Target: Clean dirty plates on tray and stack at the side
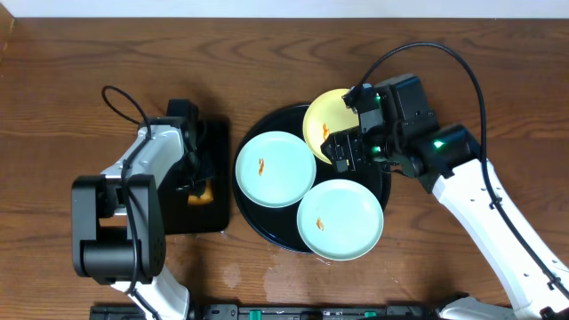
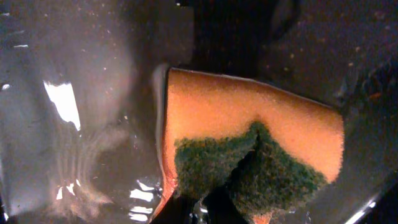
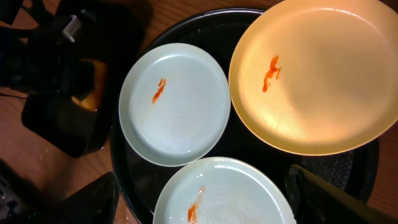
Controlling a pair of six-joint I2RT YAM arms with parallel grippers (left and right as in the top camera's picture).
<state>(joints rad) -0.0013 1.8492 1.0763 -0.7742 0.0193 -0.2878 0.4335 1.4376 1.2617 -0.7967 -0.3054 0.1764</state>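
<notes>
The left arm bends down over the small tray (image 1: 217, 133) at the left, left gripper (image 1: 194, 180) clenched on the sponge (image 2: 249, 140). The right arm reaches in from the near right, right gripper (image 1: 343, 148) released, hovering over the yellow plate (image 1: 324, 120). That and two mint plates (image 1: 275, 169) lie on the round tray (image 1: 252, 222).

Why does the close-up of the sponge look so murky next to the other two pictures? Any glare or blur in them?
Left wrist: dim, with white glare on the glossy small tray; only the sponge is fairly sharp. Right wrist: warm light, the yellow plate glows, dark fingers blurred. Overhead: even and sharp.
</notes>
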